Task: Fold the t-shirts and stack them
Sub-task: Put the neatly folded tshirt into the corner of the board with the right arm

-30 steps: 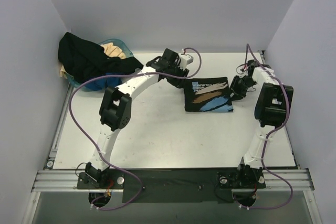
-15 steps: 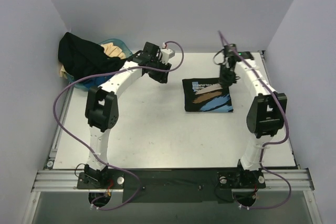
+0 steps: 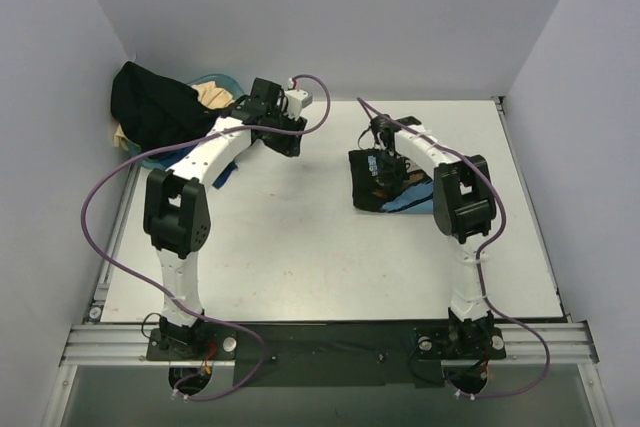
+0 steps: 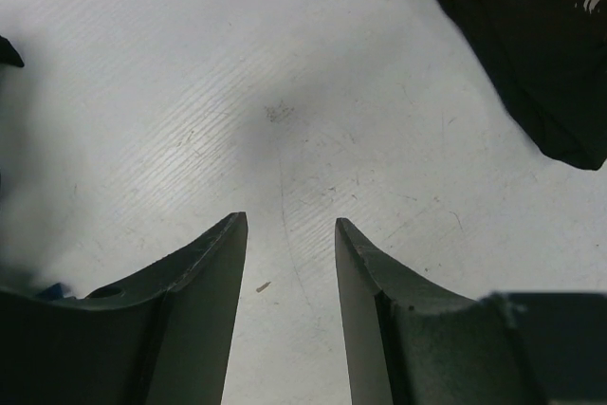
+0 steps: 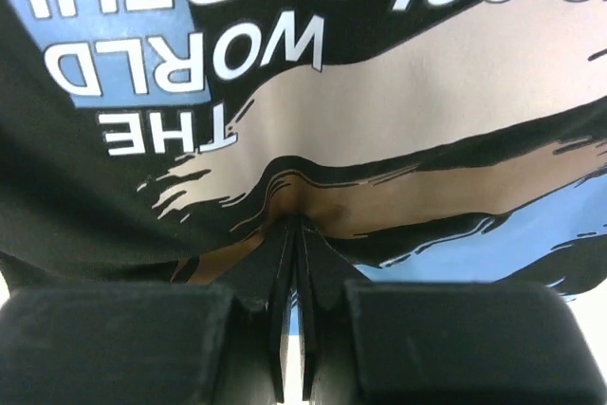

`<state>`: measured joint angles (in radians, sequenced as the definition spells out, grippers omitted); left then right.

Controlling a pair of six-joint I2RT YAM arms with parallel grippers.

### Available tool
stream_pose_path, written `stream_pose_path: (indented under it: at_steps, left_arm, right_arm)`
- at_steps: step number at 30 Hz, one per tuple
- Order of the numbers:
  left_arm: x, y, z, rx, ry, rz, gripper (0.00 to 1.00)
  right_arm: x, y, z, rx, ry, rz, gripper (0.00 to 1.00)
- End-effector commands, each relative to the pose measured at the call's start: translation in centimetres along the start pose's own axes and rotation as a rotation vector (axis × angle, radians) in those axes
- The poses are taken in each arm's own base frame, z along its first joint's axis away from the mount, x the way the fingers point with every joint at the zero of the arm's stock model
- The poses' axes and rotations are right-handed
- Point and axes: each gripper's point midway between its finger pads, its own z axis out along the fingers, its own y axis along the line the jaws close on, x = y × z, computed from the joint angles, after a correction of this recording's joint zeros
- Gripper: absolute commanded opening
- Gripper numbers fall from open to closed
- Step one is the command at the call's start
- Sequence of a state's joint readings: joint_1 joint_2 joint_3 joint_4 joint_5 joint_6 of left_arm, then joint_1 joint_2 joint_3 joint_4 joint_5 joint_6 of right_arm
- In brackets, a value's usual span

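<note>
**Printed t-shirt flat on the table, right claw clenched on its print**

The table [image 3: 300, 247] is a broad, pale rectangle with a matte surface. In the left wrist view [image 4: 285, 64] it shows fine parallel ridges and faint scuffs.

At its far left corner a heap of garments fills a round teal plastic basket [image 3: 222, 79]. A limp black t-shirt [image 3: 150, 112] is draped over the top in soft folds. A crumpled cream t-shirt [image 3: 212, 97] bulges just beside it. A dark strip that looks like blue cloth [image 3: 222, 175] trails onto the table under the left arm.

Well apart from the heap, right of the table's middle, lies the printed t-shirt [image 3: 362, 187]. It is black and folded into a flat, near-square pad. The right wrist view shows its smooth knit [image 5: 285, 120] carrying white block letters, a blue patch and ragged tan and light-blue brush strokes. One rounded black corner of it [image 4: 531, 54] reaches into the left wrist view.

The right gripper [image 3: 385, 172] sits over this pad. Its thin dark fingers are clenched together [image 5: 296, 225], tips pressed into the tan stroke, where the cloth puckers slightly. Whether a fold is pinched between them cannot be told.

The left gripper [image 3: 285, 137] hangs near the basket. Its curved grey fingers are released [image 4: 289, 225], with only bare table between them.
</note>
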<state>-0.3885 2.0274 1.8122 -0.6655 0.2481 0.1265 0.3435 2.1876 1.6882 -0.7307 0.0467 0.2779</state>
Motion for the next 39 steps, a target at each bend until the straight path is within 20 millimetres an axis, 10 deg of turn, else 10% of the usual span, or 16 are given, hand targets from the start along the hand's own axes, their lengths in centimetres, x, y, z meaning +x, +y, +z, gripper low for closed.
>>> stream_pose_path:
  at_steps: [1,19,33,39]
  left_arm:
    - [-1.9,0.8,-2.5,-0.036,-0.07,0.028,0.52]
    - [1.2,6.2,-6.8,-0.148,0.006,-0.015,0.52]
    - [2.0,10.7,-8.7,-0.267,0.023,-0.037,0.52]
    - [2.3,11.9,-9.3,-0.294,0.024,-0.05,0.52]
  right_arm:
    - [-0.8,-2.5,1.6,0.06,0.024,0.008,0.0]
    - [-6.2,-15.9,3.6,0.038,0.095,0.336,0.0]
    - [-17.9,-20.1,5.4,-0.214,-0.248,1.057,0.0]
    - [-18.1,-20.0,6.9,-0.162,-0.289,1.251,0.0]
